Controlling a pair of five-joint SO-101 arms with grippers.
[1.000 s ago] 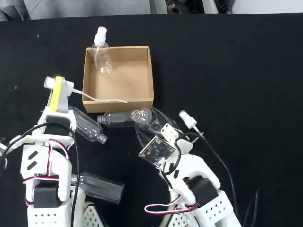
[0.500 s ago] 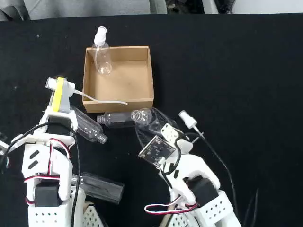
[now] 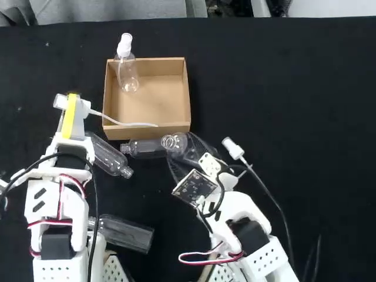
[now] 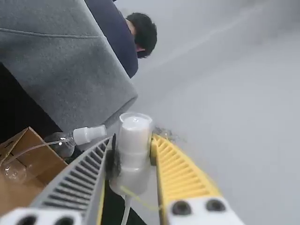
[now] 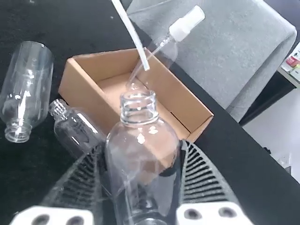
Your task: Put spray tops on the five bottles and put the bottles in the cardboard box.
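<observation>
My left gripper (image 3: pixel 66 107) (image 4: pixel 133 152) is shut on a white spray top (image 3: pixel 60 101) (image 4: pixel 134 136), left of the cardboard box (image 3: pixel 147 97) (image 5: pixel 185 110). The top's thin tube (image 3: pixel 129 124) (image 5: pixel 132 36) reaches across the box's front wall. My right gripper (image 3: pixel 179 148) (image 5: pixel 140 164) is shut on a clear open bottle (image 3: pixel 174 143) (image 5: pixel 140 150), held mouth up just in front of the box; the tube's tip hangs a little above the mouth. A capped bottle (image 3: pixel 126 67) (image 5: pixel 171 35) (image 4: pixel 75 138) leans in the box's far left corner.
Two open bottles lie in front of the box, one (image 3: pixel 143 148) (image 5: pixel 75 129) beside the right gripper, one (image 3: pixel 110 155) (image 5: pixel 26 89) by the left arm. A third bottle (image 3: pixel 121 232) lies between the arm bases. A loose spray top (image 3: pixel 233 149) lies right of the right gripper.
The left gripper with the spray top has shifted only slightly near the box's left front corner. The right gripper and its bottle have hardly moved.
</observation>
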